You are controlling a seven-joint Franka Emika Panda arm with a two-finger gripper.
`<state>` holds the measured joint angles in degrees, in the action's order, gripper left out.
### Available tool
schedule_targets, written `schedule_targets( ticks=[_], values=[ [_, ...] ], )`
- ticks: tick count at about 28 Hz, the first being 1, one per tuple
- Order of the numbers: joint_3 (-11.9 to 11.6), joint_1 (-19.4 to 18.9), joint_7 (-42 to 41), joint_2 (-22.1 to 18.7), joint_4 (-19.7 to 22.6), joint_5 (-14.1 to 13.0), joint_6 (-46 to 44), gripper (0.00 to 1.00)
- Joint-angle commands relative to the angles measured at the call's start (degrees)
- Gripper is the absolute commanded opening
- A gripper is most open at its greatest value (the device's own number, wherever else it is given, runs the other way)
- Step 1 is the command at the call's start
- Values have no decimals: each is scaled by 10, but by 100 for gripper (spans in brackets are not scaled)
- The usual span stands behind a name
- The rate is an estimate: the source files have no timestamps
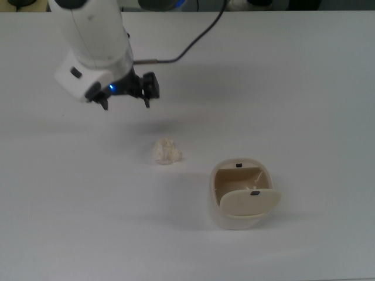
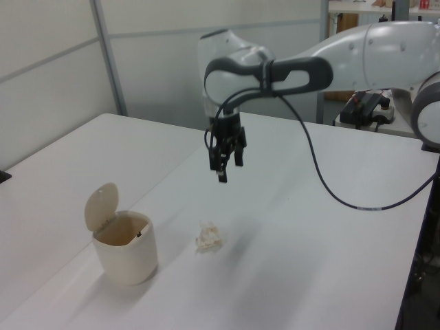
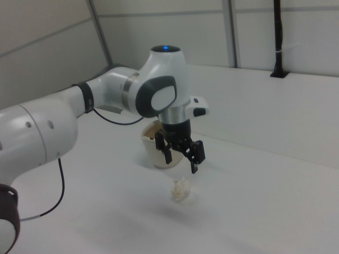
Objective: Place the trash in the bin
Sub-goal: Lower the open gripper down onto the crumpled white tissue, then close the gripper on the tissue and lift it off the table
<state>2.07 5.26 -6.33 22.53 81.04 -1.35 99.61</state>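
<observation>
The trash (image 1: 167,151) is a small crumpled off-white wad lying on the white table, also visible as the trash (image 2: 210,237) and the trash (image 3: 180,189). To the top view's lower right of it stands the cream bin (image 1: 240,221), its flap lid (image 1: 251,202) tilted up and the inside showing. The left view has the bin (image 2: 127,258) on the left view's left. My gripper (image 1: 126,105) hangs open and empty above the table, up and to the top view's left of the trash. The gripper (image 2: 227,170) and the gripper (image 3: 181,164) sit well above the wad, partly hiding the bin (image 3: 152,154).
The white table (image 1: 304,105) spreads around both objects. A black cable (image 1: 193,44) trails from the arm toward the far edge. In the left view, equipment (image 2: 368,108) sits beyond the table's far right. A black post (image 3: 279,42) stands at the right view's back.
</observation>
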Motion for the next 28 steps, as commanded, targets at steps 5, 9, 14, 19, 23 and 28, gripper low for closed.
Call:
schedule_targets(
  ticks=[5, 9, 14, 19, 23, 28],
  values=[
    [-1, -50, 20, 47, 38, 28, 87, 94],
    [-1, -68, 57, 71, 38, 46, 117, 83],
    [-1, -72, 69, 91, 39, 60, 154, 55],
    [-4, -71, 69, 95, 38, 69, 169, 21],
    [-6, -69, 67, 95, 38, 73, 173, 0],
    [-7, -67, 64, 88, 35, 73, 172, 0]
  ],
)
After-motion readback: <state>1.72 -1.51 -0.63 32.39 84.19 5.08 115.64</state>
